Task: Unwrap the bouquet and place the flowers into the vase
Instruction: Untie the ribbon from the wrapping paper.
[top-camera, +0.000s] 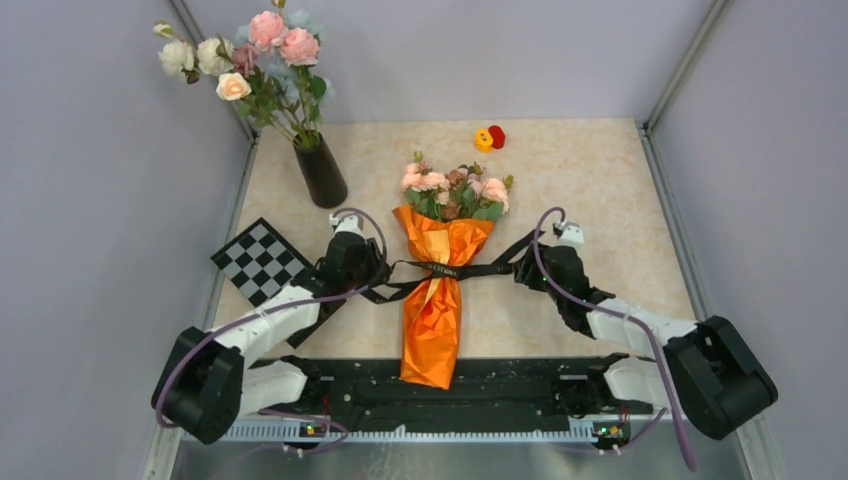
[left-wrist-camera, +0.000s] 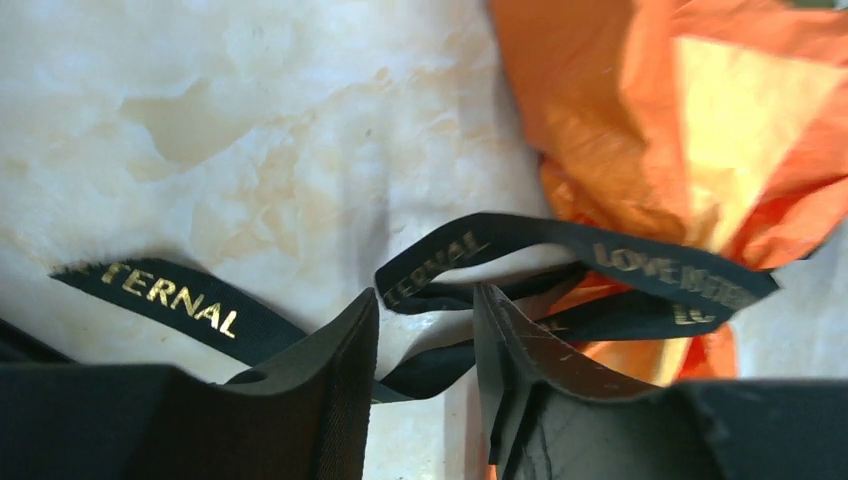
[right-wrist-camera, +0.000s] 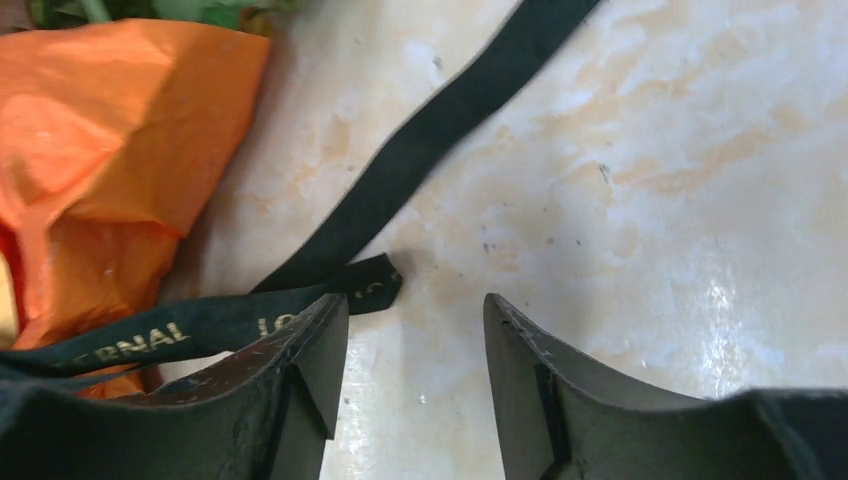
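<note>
The bouquet (top-camera: 433, 300) lies in the middle of the table, its pink and peach flowers (top-camera: 455, 188) pointing away from the arms. Its orange paper (left-wrist-camera: 640, 120) is still a cone, and the black ribbon (top-camera: 445, 269) crosses its waist. My left gripper (top-camera: 381, 272) is open just left of the cone. A slack loop of ribbon (left-wrist-camera: 650, 270) lies between its fingers (left-wrist-camera: 340, 360), untouched by either. My right gripper (top-camera: 519, 268) is open just right of the cone with only bare table in its gap (right-wrist-camera: 416, 300). A ribbon end (right-wrist-camera: 370, 285) lies by its left finger. The black vase (top-camera: 322, 175) stands at the back left.
A tall white-and-pink flower bunch (top-camera: 262, 55) fills the vase. A checkerboard card (top-camera: 262, 260) lies left of my left arm. Small yellow and red heads (top-camera: 489, 138) sit at the back. Grey walls close in both sides, and a black rail (top-camera: 500, 385) runs along the near edge.
</note>
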